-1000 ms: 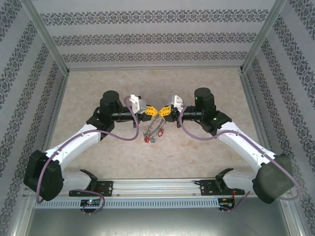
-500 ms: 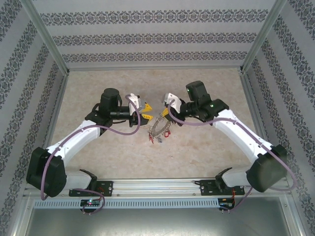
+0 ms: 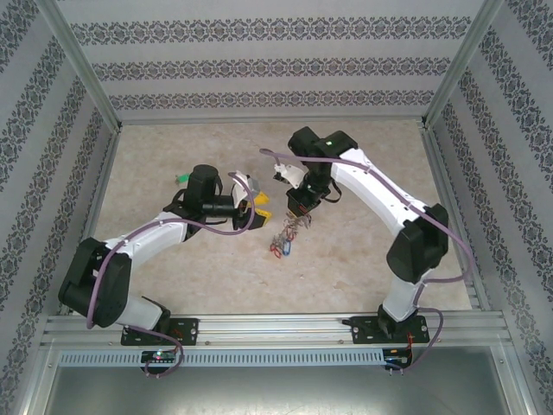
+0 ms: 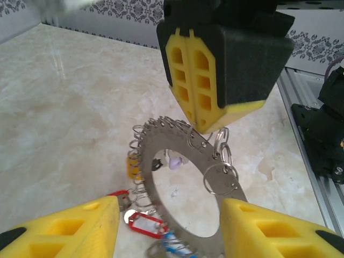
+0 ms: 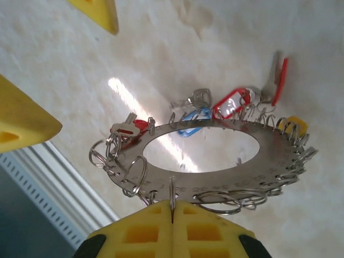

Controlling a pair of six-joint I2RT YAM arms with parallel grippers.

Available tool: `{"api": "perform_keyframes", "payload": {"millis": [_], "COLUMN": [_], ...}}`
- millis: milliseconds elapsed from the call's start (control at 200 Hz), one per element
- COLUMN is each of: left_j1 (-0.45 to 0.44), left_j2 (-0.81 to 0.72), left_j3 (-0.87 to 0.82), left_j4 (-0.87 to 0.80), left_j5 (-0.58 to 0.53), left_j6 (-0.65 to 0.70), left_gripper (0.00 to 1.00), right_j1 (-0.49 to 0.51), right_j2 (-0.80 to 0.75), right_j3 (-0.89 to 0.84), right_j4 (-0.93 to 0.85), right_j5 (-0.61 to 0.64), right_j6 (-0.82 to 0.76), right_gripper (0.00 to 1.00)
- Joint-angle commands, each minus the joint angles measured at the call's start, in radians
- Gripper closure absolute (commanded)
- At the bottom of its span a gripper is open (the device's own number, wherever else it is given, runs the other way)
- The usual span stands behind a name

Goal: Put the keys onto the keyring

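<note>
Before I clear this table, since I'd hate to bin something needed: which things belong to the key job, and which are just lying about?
Job: metal ring, pinched by the right gripper; tagged keys hanging on it; left gripper, open near it.
Lying about: small green thing by the left arm, too small to tell, possibly a loose key.

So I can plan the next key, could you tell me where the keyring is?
In the top view the keyring hangs over the table, its rim pinched in the right gripper, right of the open left gripper.
</note>
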Motion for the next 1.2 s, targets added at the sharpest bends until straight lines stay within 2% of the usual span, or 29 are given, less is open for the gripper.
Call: {"api": "perform_keyframes", "payload": {"millis": [0, 165, 415, 525, 635, 714, 764, 814, 859, 1004, 1194], "left_j1": [-0.032, -0.047, -0.059, -0.073, -0.075, -0.088, -0.119, -0.16, -0.177, -0.178, -0.177], "left_j2": [0.026, 0.099, 0.209, 0.221, 0.195, 0.157, 0.124, 0.089, 0.072, 0.065, 0.131], "left_j3": [-0.001, -0.038, -0.075, -0.083, -0.136, -0.149, -0.128, -0.094, -0.092, -0.172, -0.149], "left_j4": [0.087, 0.261, 0.504, 0.523, 0.59, 0.536, 0.4, 0.194, 0.118, 0.244, 0.217], "left_j5": [0.036, 0.04, 0.055, 0.047, -0.008, -0.026, -0.035, -0.07, -0.101, -0.2, -0.21], "left_j6": [0.001, -0.053, -0.181, -0.196, -0.236, -0.208, -0.103, 0.034, 0.104, 0.076, 0.074], "left_gripper": [0.48, 0.49, 0.53, 0.54, 0.54, 0.52, 0.52, 0.52, 0.53, 0.54, 0.55], "right_j1": [0.021, 0.02, 0.019, 0.015, 0.009, 0.006, 0.005, 0.003, 0.003, 0.006, 0.0], "right_j2": [0.036, 0.086, 0.096, 0.082, 0.084, 0.072, 0.052, 0.027, -0.003, -0.134, -0.273], "right_j3": [0.079, 0.06, -0.018, -0.039, -0.064, -0.093, -0.119, -0.155, -0.203, -0.43, -0.697], "right_j4": [-0.259, -0.316, -0.234, -0.214, -0.235, -0.219, -0.177, -0.11, -0.037, 0.254, 0.551], "right_j5": [0.052, 0.04, 0.034, 0.086, 0.162, 0.185, 0.18, 0.177, 0.168, 0.192, 0.225], "right_j6": [0.086, 0.059, -0.049, -0.086, -0.099, -0.109, -0.118, -0.126, -0.151, -0.279, -0.461], "right_gripper": [1.0, 1.0, 1.0, 1.0, 1.0, 1.0, 1.0, 1.0, 1.0, 1.0, 1.0]}}
